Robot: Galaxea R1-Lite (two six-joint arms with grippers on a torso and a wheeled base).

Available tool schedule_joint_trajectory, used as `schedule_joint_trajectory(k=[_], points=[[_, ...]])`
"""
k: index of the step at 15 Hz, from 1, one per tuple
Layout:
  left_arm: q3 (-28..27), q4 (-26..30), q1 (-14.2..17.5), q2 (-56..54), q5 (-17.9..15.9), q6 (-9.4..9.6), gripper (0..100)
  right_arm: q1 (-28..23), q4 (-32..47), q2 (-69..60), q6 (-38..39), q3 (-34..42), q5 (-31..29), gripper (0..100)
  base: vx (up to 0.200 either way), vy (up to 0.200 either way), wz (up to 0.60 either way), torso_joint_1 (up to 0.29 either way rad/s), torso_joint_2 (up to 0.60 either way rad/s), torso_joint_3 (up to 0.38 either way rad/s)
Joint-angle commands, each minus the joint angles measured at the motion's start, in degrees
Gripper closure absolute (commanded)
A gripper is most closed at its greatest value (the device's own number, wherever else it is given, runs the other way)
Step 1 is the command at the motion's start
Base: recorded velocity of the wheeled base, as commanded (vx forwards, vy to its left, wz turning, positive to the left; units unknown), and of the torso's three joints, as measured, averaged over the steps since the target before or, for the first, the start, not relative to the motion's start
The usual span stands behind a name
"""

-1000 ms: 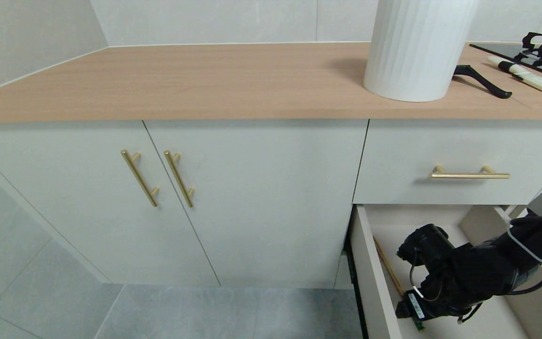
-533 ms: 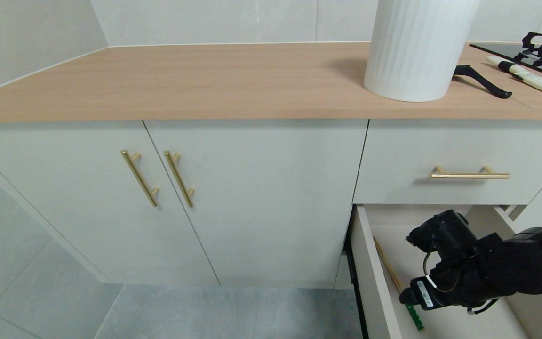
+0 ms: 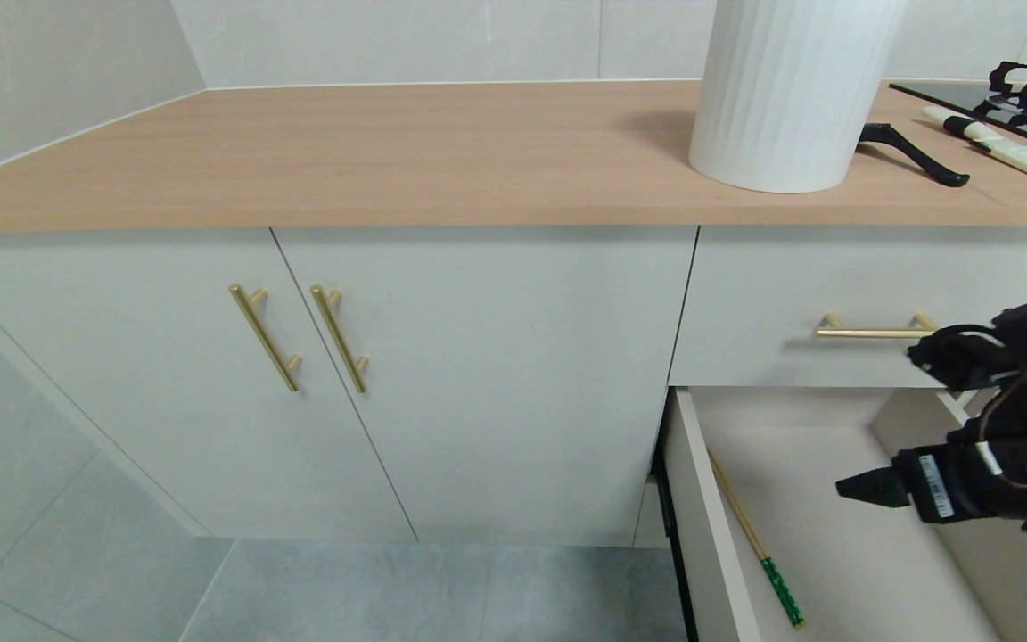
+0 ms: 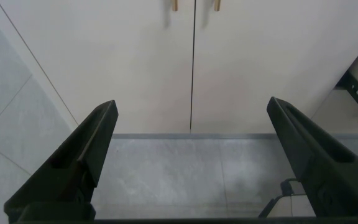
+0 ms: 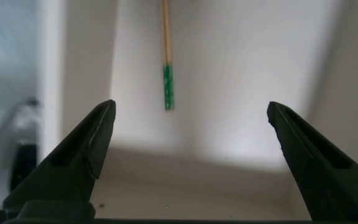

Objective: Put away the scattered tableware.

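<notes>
Wooden chopsticks (image 3: 750, 535), a pair, green-tipped, lie in the open drawer (image 3: 696, 499) along its left wall. My right pincer (image 5: 188, 112) hangs wide and empty above the drawer; my left pincer (image 4: 191, 109) gapes wide too.

In my open drawer (image 3: 701, 517) lies a close pair of chopsticks: pale wooden shafts ending in green patterned tips. It lies flat on the drawer floor, along the left wall and just beside it, green end toward the drawer's front. On the counter (image 3: 389, 152) above the drawer lie a black-handled utensil (image 3: 915, 153) and, near it farther right, a long cream piece (image 3: 1013, 153) with a dark band.
</notes>
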Motion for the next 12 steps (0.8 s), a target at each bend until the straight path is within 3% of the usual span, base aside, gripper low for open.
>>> schedule_joint_trajectory(k=[1, 8, 12], points=[[-0.07, -0.01, 0.02, 0.02, -0.02, 0.0, 0, -7.26, 0.89, -8.85, -4.44, -1.55, 3.81, 0, 0.0, 0.0, 0.0, 0.0, 0.0, 0.0], [-0.07, -0.01, 0.02, 0.02, 0.07, 0.0, 0, -8.58, 0.63, -12.28, -7.16, -1.19, 5.04, 0, 0.0, 0.0, 0.0, 0.01, -0.02, -0.007], [0.02, -0.01, 0.02, 0.02, -0.02, 0.0, 0, -8.58, 0.63, -12.72, -7.34, -1.11, 5.04, 0, 0.0, 0.0, 0.0, 0.149, -0.2, -0.229]])
